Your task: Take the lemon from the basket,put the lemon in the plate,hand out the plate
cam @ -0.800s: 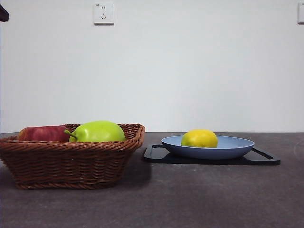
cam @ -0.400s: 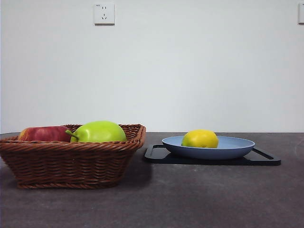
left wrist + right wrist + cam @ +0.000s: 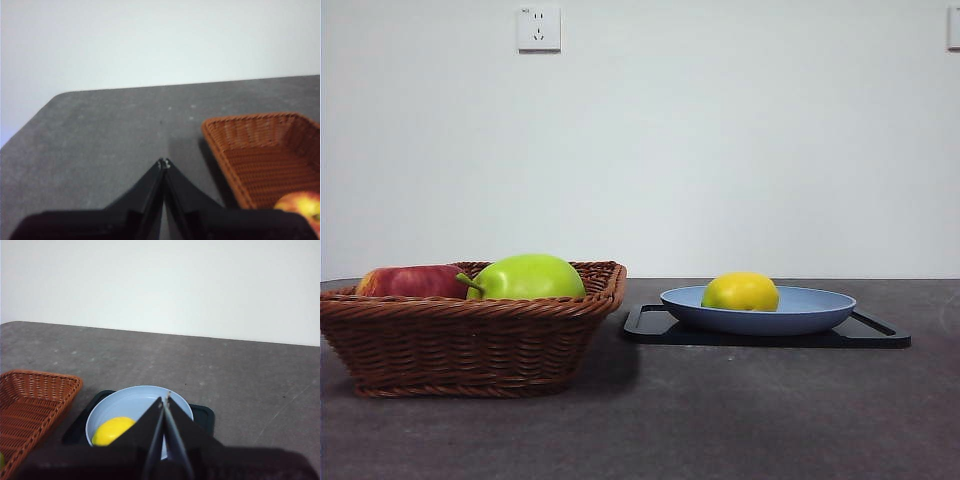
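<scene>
The left gripper (image 3: 163,162) has its two black jaws pressed together at the tips, holding nothing, above bare dark grey tabletop (image 3: 100,135) just beside the brown woven wicker basket (image 3: 260,150). The right gripper (image 3: 164,399) is likewise closed tip to tip and empty, poised above the matte light blue round plate (image 3: 131,402). In the front view neither arm appears. The basket (image 3: 470,335) sits on the left and holds a red apple (image 3: 410,281) next to a large bright green stemmed fruit (image 3: 525,277). To its right, apart from it, the shallow plate (image 3: 810,310) rests on a flat black rectangular tray (image 3: 650,325). The small oval lemon (image 3: 740,291) lies in the plate, left of centre, smooth-skinned and yellow with a slight greenish tint.
</scene>
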Motion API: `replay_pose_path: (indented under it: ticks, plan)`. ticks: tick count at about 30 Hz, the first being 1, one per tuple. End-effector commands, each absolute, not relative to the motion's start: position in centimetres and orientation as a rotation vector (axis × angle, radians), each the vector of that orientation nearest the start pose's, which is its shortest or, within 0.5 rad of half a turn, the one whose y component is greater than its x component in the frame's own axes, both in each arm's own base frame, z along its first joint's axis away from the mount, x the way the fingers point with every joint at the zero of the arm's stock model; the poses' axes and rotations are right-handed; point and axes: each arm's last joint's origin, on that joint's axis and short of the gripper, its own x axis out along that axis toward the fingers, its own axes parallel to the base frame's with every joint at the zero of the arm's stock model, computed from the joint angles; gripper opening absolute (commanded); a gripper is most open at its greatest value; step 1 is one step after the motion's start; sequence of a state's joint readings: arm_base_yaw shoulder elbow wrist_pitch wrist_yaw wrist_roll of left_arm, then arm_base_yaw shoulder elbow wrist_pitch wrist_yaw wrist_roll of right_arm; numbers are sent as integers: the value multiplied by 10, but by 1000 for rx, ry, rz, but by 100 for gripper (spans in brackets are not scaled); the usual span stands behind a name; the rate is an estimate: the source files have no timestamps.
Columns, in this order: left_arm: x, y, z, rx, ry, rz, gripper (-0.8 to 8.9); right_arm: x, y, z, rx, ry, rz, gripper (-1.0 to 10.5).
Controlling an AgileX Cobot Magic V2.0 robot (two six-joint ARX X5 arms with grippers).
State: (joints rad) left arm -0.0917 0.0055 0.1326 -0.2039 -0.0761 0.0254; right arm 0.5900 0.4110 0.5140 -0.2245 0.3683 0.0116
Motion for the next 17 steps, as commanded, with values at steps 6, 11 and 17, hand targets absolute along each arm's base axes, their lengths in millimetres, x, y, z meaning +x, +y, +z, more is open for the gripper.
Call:
replay_pose_path:
  ticks: [6,11,17]
  plan:
    - [94,-6,164,33,124,-14,8,96,53,285,-33,96,222,4]
    - [95,-6,151,27,161,-12,8,96,53,285,-33,96,222,4]
    - [96,-6,149,2,168,-9,8,96,53,285,-33,96,222,3]
